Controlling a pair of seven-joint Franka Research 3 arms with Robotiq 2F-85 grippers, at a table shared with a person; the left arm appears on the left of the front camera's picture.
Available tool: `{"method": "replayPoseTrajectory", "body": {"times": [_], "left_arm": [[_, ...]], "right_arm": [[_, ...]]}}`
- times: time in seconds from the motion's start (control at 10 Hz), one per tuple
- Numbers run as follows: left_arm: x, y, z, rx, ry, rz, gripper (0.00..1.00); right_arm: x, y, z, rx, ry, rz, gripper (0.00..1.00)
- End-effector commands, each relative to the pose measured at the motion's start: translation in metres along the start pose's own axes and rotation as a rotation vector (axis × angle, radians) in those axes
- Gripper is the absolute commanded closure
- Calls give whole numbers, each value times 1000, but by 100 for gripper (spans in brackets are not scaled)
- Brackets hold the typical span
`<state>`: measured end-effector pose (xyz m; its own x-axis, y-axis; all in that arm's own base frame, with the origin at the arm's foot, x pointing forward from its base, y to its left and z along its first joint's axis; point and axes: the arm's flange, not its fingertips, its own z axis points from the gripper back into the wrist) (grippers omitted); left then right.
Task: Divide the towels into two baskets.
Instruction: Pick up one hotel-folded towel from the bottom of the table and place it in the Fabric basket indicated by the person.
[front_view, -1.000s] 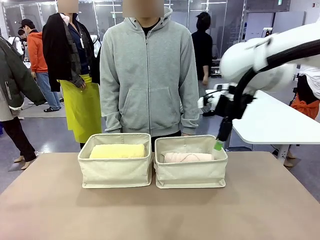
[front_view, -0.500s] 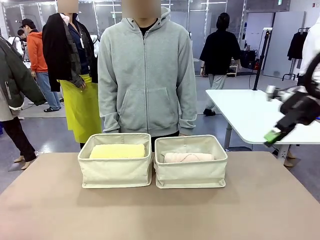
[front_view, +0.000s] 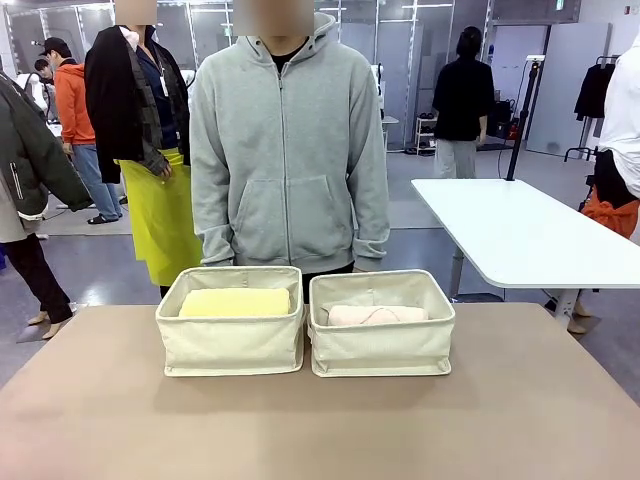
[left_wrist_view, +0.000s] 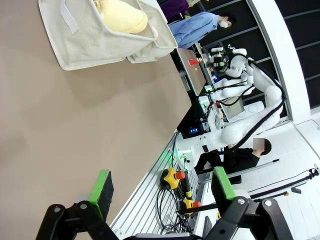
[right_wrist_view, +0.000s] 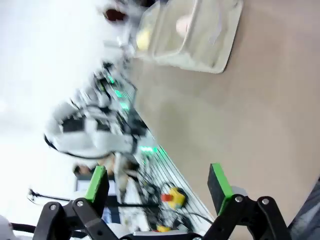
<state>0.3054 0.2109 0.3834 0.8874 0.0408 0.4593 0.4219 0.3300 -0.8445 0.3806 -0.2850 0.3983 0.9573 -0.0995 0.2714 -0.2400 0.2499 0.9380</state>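
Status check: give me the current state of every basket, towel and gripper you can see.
left basket: upright on the table, holds the yellow towel.
right basket: upright, close beside the left basket, holds the pink towel.
left gripper: open, empty, above the table.
right gripper: open, empty, above the table.

Two baskets side by side on table (front_view: 300, 420) (touching): towel in left basket (front_view: 230, 345), towel in right basket (front_view: 381, 348).

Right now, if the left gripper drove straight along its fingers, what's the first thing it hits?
Probably nothing nearby. The left gripper, open and empty, points past the table edge toward a rail of equipment; depth unclear.
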Motion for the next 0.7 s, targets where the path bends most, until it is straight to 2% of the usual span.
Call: {"method": "replayPoseTrajectory", "body": {"times": [0.0,0.1,0.2,0.6], "left_arm": [[-1,-4,2,-10,-8,6,0],[-1,-4,2,-10,-8,6,0],[-1,-4,2,-10,-8,6,0],[-1,-4,2,-10,-8,6,0]], "right_arm": [[-18,-19,5,105,-140,-7,0],[-20,-30,4,85,-147,-16,0],[-20,-19,17,50,-85,-42,0],[-20,-19,17,50,-85,-42,0]]}}
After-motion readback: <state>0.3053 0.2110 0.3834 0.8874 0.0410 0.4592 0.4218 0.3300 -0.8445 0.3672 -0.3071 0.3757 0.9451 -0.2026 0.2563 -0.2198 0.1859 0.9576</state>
